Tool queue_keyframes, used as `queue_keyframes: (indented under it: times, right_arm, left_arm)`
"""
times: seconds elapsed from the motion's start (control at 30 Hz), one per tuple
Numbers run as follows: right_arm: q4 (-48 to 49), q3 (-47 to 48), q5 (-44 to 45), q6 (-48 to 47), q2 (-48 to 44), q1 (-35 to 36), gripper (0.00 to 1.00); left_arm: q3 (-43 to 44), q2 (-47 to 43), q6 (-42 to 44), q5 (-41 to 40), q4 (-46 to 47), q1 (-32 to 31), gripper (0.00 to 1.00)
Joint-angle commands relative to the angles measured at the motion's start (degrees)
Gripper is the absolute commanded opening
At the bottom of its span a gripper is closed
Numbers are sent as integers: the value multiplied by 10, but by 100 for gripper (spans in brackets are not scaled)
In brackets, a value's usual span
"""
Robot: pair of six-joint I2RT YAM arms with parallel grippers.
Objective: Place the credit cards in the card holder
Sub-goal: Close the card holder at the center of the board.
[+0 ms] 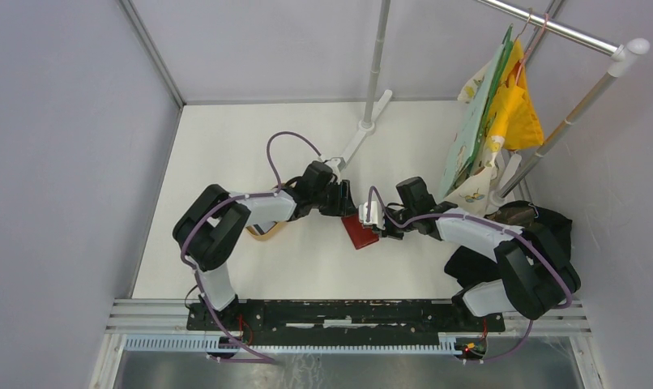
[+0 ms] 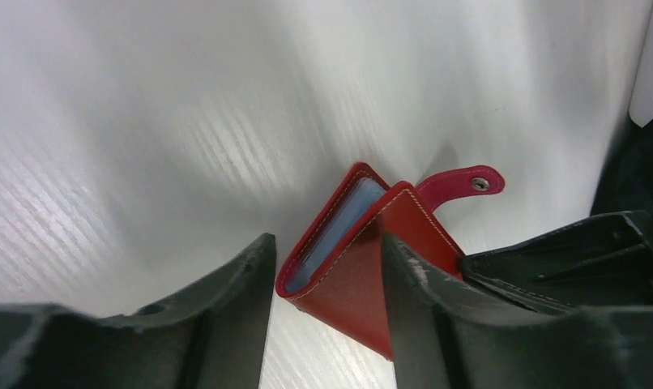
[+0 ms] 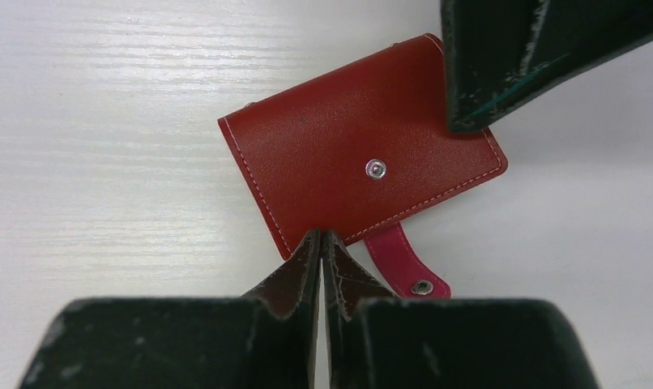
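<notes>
White table (image 1: 226, 162), grey walls (image 1: 64, 162) around it. We see the card holder (image 1: 360, 232) lying mid-table between the two arms. It is red and leather-like, with pale stitching along the edges and a metal stud (image 3: 375, 168) on the cover. Its snap tab (image 2: 461, 185) is unfastened and sticks out sideways. Covers gape a little, and the grey-blue pocket panels (image 2: 343, 219) show inside. Fingers of the left gripper (image 2: 325, 243) are spread and straddle one corner of the holder, one finger over the cover. Fingers of the right gripper (image 3: 321, 237) are pressed together, nipping the cover's near edge.
</notes>
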Motion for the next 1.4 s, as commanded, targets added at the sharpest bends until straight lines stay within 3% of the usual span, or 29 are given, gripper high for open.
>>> queue_keyframes:
  times: [0.0, 0.17, 0.37, 0.63, 0.9, 1.0, 1.13, 1.3, 1.37]
  right_arm:
    - [4, 26, -13, 10, -1, 2, 9]
    - [-7, 33, -25, 11, 3, 2, 9]
    - [-22, 43, -35, 12, 14, 1, 11]
    - [-47, 53, -16, -3, 32, 1, 11]
    - [-65, 58, -48, -19, 27, 2, 12]
    - [-63, 58, -56, -20, 22, 2, 12]
    - [-62, 59, -62, -17, 14, 2, 12]
    - [-56, 53, -60, -21, 2, 2, 14]
    - [-56, 54, -59, -23, 2, 2, 15]
  left_arm:
    - [21, 15, 12, 28, -25, -1, 53]
    - [12, 20, -19, 28, -29, -6, 41]
    - [-30, -22, -76, -24, -32, -41, 36]
    - [-130, -93, -177, -133, 27, -106, 36]
    - [-166, -243, -129, -290, -4, -148, 39]
    - [-198, -302, -101, -284, 26, -150, 38]
    - [-257, -360, -64, -231, 162, -149, 37]
    - [-214, -346, -43, -195, 124, -146, 40]
    - [-216, -355, -78, -198, 123, -143, 48]
